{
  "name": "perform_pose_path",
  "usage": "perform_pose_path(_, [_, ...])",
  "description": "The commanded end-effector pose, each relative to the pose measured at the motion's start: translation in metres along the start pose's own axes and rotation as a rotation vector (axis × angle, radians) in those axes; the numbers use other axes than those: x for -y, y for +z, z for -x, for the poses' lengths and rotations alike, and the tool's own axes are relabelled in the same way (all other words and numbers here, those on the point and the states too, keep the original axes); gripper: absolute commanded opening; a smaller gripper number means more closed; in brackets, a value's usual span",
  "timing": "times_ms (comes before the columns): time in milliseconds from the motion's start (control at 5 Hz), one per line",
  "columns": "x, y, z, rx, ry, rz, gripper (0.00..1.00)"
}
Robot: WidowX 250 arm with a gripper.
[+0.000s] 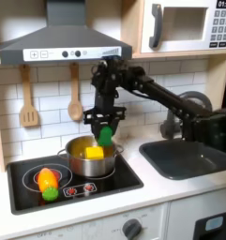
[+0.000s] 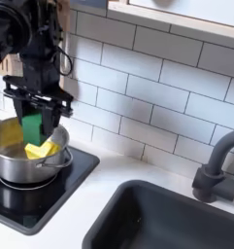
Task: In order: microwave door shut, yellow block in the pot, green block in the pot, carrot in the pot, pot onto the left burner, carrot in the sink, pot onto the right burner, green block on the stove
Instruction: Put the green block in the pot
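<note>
Pot mouth open below; yellow block inside.

White digits "01:30" on dark clock display of white toy microwave, cut by first exterior view's right edge. Markings on grey button keypad panel and grey range hood controls too small to read.

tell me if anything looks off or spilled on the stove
Nothing spilled or damaged. The one oddity: the carrot lies loose on the ring burner at the first exterior view's left of the stove. The pot stands upright with the yellow block inside, and the gripper holds the green block above it.
</note>
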State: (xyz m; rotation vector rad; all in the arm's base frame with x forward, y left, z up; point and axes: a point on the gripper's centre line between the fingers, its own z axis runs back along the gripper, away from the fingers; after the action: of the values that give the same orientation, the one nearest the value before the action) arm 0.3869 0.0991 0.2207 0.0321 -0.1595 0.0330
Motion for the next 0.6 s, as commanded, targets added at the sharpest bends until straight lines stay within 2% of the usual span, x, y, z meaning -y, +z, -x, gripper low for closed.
perform_pose_path(0, [-0.013,-0.004,0.005,-0.014,0.015,-0.022,0.0])
perform_pose_path(200, [-0.016,-0.011,0.005,-0.018,0.022,-0.018,0.0])
perform_pose_path(400, [-0.012,-0.019,0.006,-0.037,0.003,-0.006,1.0])
